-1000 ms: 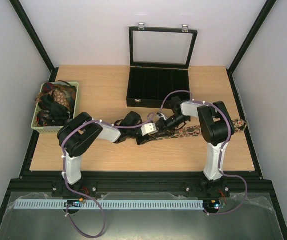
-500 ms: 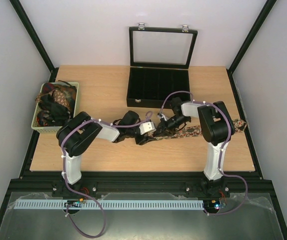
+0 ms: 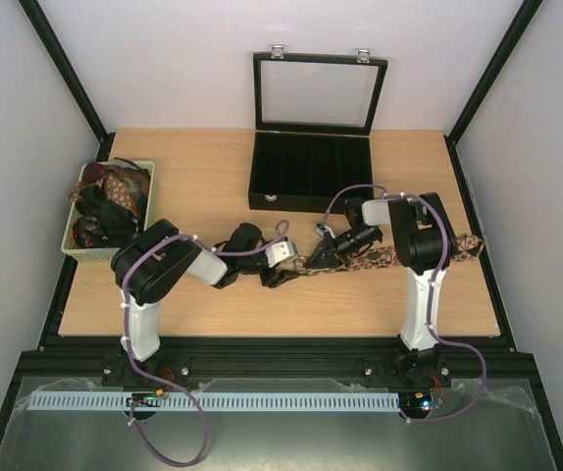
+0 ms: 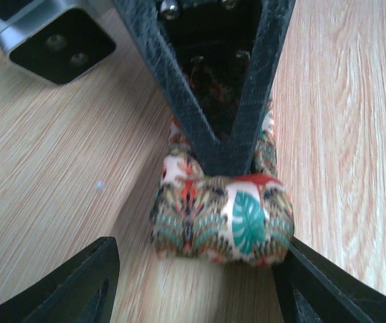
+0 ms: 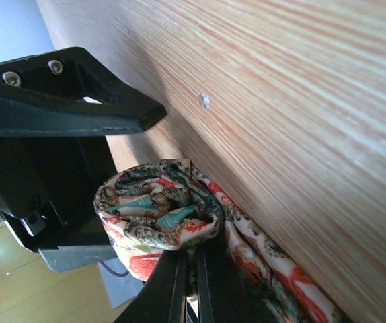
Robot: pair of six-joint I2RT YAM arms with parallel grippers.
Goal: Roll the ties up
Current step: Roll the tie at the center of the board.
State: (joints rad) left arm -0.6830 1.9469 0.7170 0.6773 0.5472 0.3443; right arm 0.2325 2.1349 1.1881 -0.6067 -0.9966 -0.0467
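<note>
A patterned tie lies flat along the table's right half. Its left end is wound into a small roll, which also shows in the right wrist view. My right gripper is shut on this roll, with the thin fingers pinching the cloth at its core. My left gripper is open. Its two fingertips stand on either side of the roll, just short of it, and the right tip is close to the roll's edge. More ties are heaped in a green basket at the far left.
An open black compartmented case with a raised glass lid stands at the back centre. The tie's far end reaches the table's right edge. The right gripper's black fingers come down over the roll in the left wrist view.
My left gripper has drawn back a little to the left. My right wrist has shifted slightly right and its forearm has swung, still holding the roll.
</note>
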